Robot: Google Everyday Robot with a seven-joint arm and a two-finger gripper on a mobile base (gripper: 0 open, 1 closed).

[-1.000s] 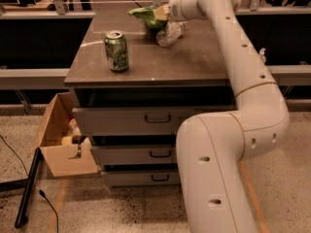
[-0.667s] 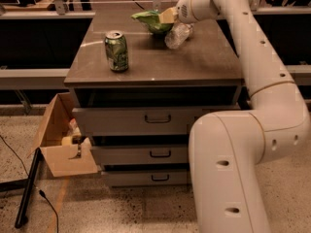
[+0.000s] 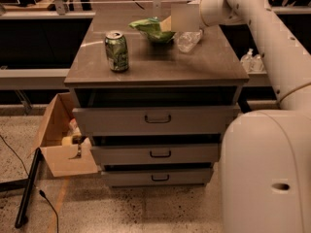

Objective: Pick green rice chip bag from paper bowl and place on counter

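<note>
The green rice chip bag (image 3: 151, 27) is at the back middle of the counter (image 3: 160, 64). My gripper (image 3: 181, 19) is at the end of the white arm that reaches in from the right. It hovers just right of the bag, close to its edge. I cannot see whether it touches the bag.
A green patterned soda can (image 3: 117, 51) stands upright on the counter's left side. A clear plastic bottle (image 3: 188, 40) lies right of the bag, under the gripper. An open cardboard box (image 3: 60, 149) sits on the floor at the left. My white base (image 3: 267, 178) fills the lower right.
The arm has shifted a little to the right in view. The gripper stays beside the bag, and the bag has moved along with it.
</note>
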